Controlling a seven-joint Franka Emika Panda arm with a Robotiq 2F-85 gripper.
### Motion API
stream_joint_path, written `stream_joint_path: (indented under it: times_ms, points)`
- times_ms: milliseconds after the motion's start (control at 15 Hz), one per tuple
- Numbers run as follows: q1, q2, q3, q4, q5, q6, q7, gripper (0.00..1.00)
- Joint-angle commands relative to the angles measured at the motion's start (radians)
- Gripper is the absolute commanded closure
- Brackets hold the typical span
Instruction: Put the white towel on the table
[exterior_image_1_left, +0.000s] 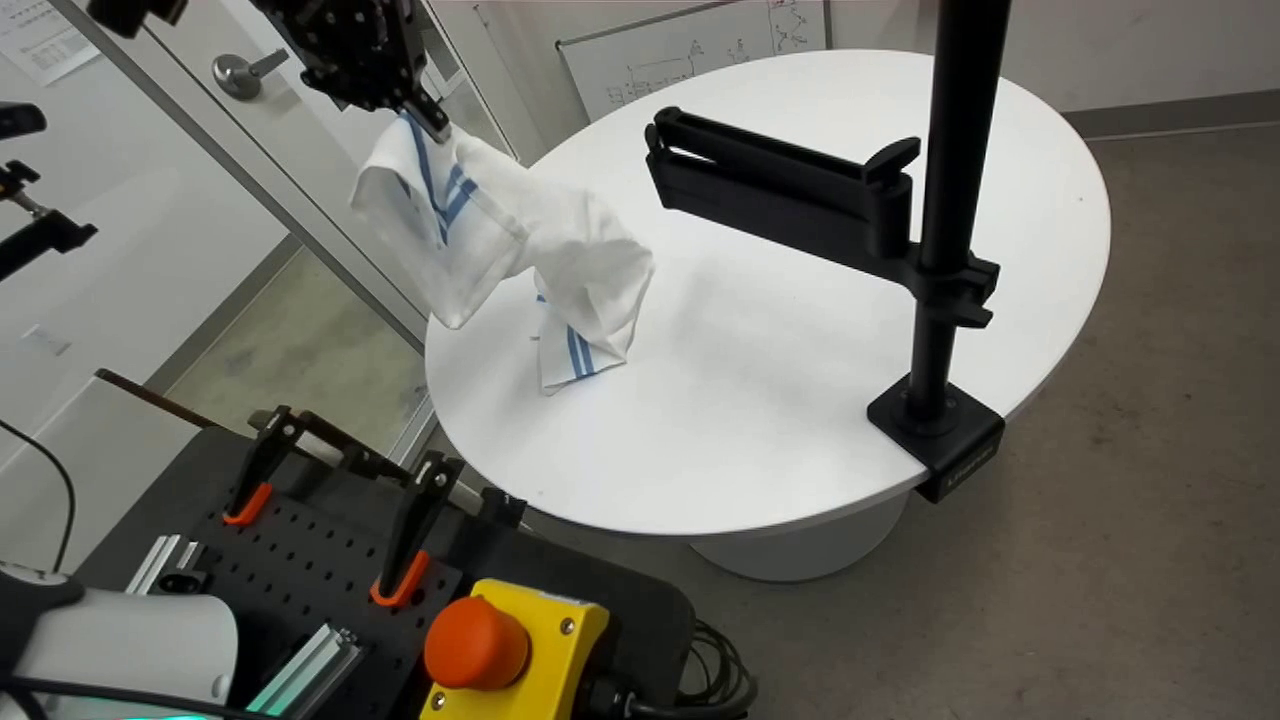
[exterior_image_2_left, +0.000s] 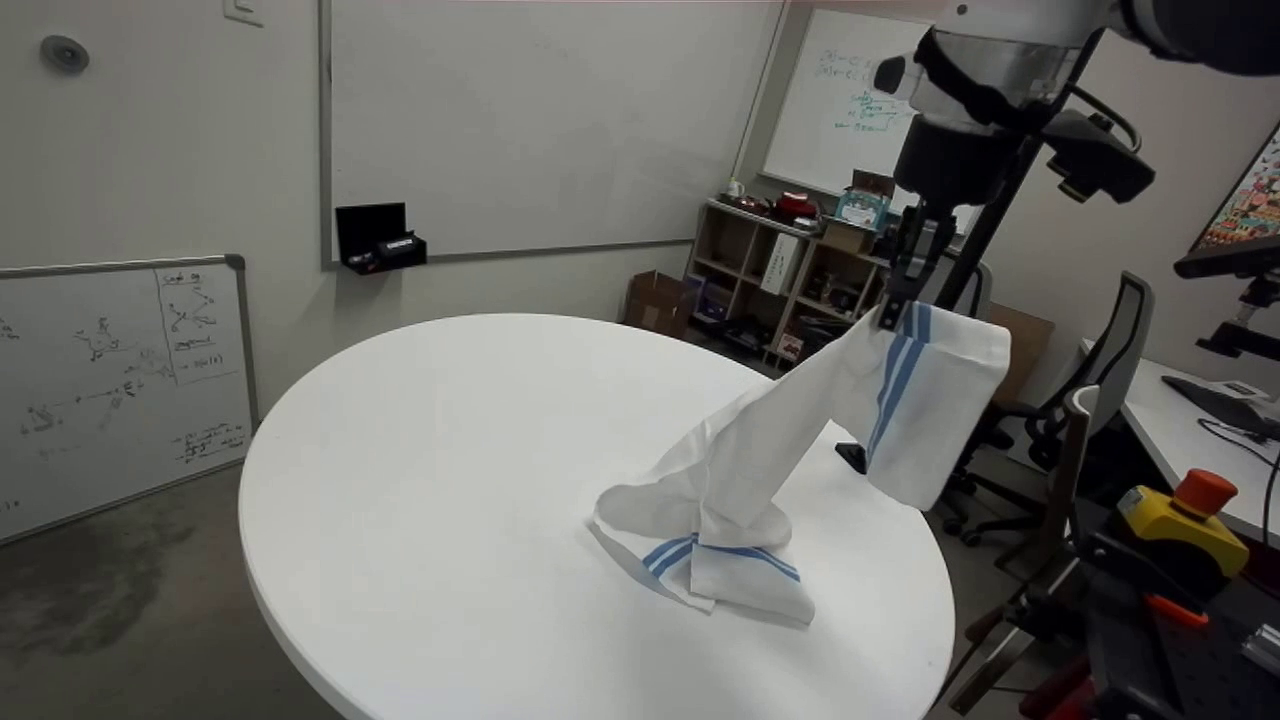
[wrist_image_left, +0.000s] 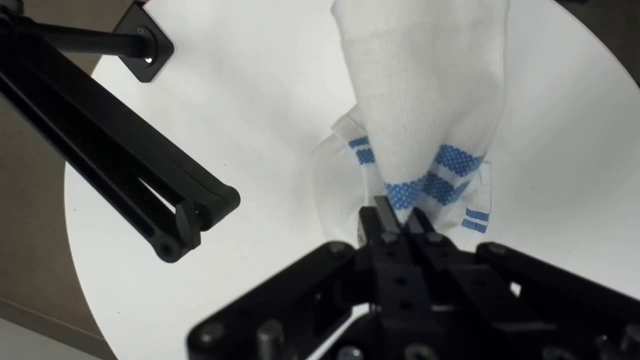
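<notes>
The white towel with blue stripes shows in both exterior views (exterior_image_1_left: 592, 262) (exterior_image_2_left: 765, 445) and in the wrist view (wrist_image_left: 425, 85). My gripper (exterior_image_1_left: 432, 122) is shut on its upper striped part and holds it above the edge region of the round white table (exterior_image_1_left: 760, 430). The lower end of the towel lies bunched on the tabletop (exterior_image_2_left: 450, 480); the other end hangs free from the fingers. In the wrist view, the fingertips (wrist_image_left: 400, 217) pinch the cloth at a blue stripe. The gripper also shows in an exterior view (exterior_image_2_left: 895, 308).
A black pole (exterior_image_1_left: 950, 190) is clamped to the table edge, with a folded black arm (exterior_image_1_left: 780, 190) reaching over the tabletop; the arm also shows in the wrist view (wrist_image_left: 115, 145). A dark cart (exterior_image_1_left: 640, 620) with a yellow box and red button (exterior_image_1_left: 478, 642) stands beside the table.
</notes>
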Motion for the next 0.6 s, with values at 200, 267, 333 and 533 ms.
stream_joint_path:
  times_ms: [200,267,333,533]
  points:
    - [0.015,0.060,-0.004,0.017,-0.116,0.000,0.122,0.52]
    - [0.016,0.065,-0.005,0.018,-0.121,0.001,0.134,0.43]
    - [0.017,0.068,-0.007,0.020,-0.127,0.005,0.144,0.37]
    - [0.017,0.067,-0.010,0.023,-0.124,0.012,0.161,0.13]
